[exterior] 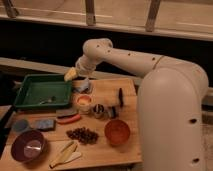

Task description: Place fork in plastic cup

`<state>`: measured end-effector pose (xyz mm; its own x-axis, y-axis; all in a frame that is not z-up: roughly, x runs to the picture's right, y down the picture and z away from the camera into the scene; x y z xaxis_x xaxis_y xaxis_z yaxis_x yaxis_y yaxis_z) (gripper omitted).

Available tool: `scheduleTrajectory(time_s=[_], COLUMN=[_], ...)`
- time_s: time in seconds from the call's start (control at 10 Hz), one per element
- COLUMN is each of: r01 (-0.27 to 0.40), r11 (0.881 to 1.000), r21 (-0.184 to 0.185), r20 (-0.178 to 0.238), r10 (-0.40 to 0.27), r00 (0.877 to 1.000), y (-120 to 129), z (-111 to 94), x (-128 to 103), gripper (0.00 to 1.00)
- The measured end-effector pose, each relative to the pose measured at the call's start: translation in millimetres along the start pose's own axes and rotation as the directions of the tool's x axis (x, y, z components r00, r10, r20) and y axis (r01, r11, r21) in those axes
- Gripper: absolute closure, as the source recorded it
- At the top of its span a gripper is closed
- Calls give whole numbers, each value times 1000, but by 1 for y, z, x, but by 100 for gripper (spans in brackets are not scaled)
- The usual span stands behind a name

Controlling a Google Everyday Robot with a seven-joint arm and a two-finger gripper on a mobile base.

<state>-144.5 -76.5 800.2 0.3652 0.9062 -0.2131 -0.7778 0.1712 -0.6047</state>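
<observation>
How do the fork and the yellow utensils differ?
The fork is silvery; the yellow utensils are pale. The fork lies in the green tray, the utensils on the table near its front edge. Both lie flat. The open gripper hovers at the tray's far right corner.

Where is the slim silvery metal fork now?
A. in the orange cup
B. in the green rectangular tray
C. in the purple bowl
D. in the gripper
B: the slim silvery metal fork lies inside the green rectangular tray; the gripper hangs empty over its right rear corner.
</observation>
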Motion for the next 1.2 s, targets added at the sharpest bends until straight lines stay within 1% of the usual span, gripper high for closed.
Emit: scheduleTrajectory(time_s=[0.1,0.2,0.5,0.6,0.7,0.9,1.1,1.2], r01=[21,31,32,34,41,66,89,108], r11=[1000,999,999,999,998,996,992,988], r21=[-23,-35,-37,-35,-40,-65,-91,-111], r20=[-17,-26,-29,-37,-52,-71,-75,-76], r10=[-21,-32,-33,-35,-43,-70,-96,-117], r00=[1000,999,999,999,998,995,993,990], y=[2,3,2,2,6,20,28,38], z=[5,9,9,10,18,34,41,46], x=[-3,-4,-3,-3,-2,-6,-11,-16], gripper=[20,20,20,20,20,20,20,20])
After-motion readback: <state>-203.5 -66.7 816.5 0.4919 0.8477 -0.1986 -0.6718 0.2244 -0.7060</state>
